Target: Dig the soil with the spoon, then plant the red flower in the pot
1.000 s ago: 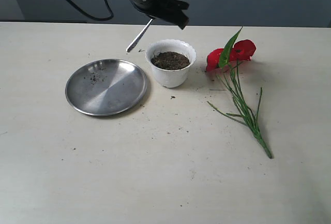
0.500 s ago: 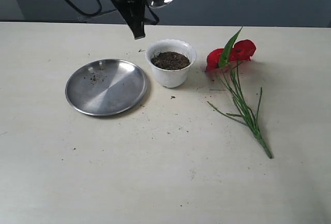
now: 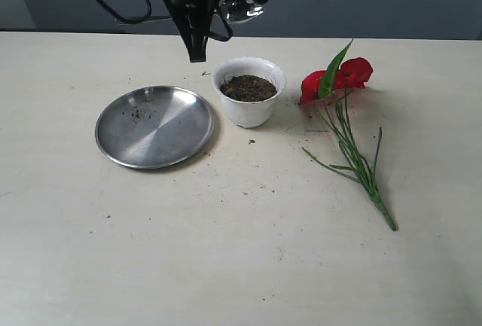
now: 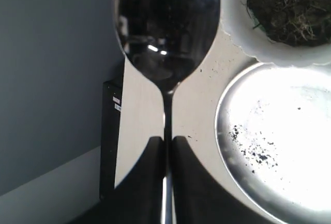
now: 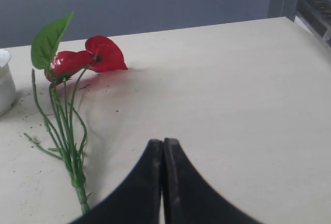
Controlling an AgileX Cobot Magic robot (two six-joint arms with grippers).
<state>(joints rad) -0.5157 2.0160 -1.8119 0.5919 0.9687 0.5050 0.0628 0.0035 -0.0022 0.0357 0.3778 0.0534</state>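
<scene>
The white pot [image 3: 249, 110] stands mid-table with dark soil [image 3: 248, 87] filling it; its rim [image 4: 243, 38] and soil [image 4: 289, 6] also show in the left wrist view. My left gripper [image 3: 197, 51] hangs above the table just behind and left of the pot, shut on the spoon [image 4: 166, 27] by its thin handle. The shiny spoon bowl [image 3: 242, 6] sits high beside the gripper. The red flower [image 3: 346, 76] lies flat to the right of the pot, stems trailing toward the front. My right gripper [image 5: 163, 142] is shut and empty, near the red flower [image 5: 93, 56]; the exterior view does not show it.
A round steel plate [image 3: 154, 126] lies left of the pot with a few soil crumbs on it, and the left wrist view shows the plate [image 4: 279, 141] too. Specks of soil dot the table around the pot.
My left gripper has swung from above the pot's back right to its back left and turned to point down. The spoon's handle, which stuck out to the left, still shows.
</scene>
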